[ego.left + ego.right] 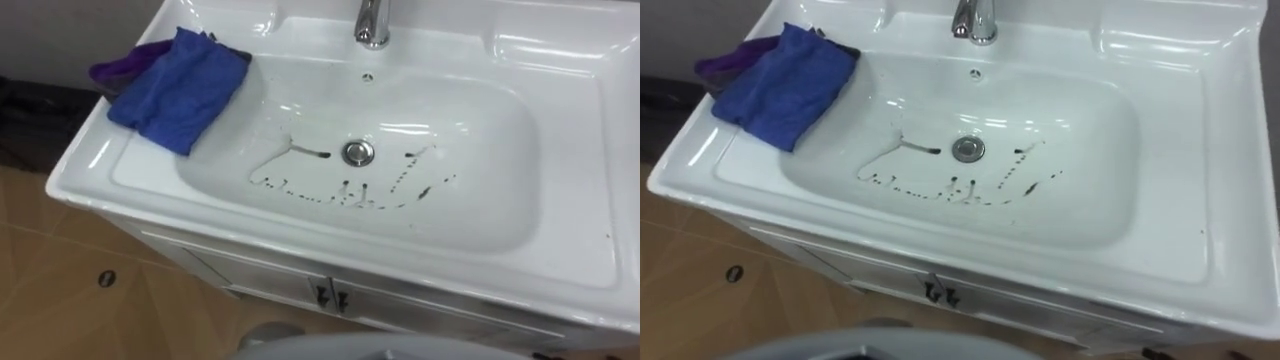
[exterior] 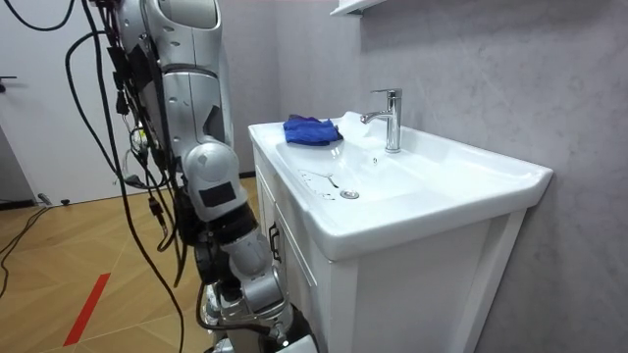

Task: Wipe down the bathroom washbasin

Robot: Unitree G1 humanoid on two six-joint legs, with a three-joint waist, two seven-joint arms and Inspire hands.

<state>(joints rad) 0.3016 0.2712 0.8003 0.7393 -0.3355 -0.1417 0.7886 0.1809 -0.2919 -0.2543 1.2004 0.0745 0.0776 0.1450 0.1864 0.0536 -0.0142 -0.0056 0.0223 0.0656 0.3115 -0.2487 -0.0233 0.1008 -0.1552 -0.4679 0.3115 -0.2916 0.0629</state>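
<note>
White basin (image 1: 520, 215), dark scribbled marks (image 1: 340, 195) around its drain (image 1: 358, 152)

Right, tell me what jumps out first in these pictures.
Dark dotted smears trail across the bowl of the white ceramic basin, around its round metal drain. A crumpled blue cloth lies on the basin's left rear corner, over a purple cloth.
</note>
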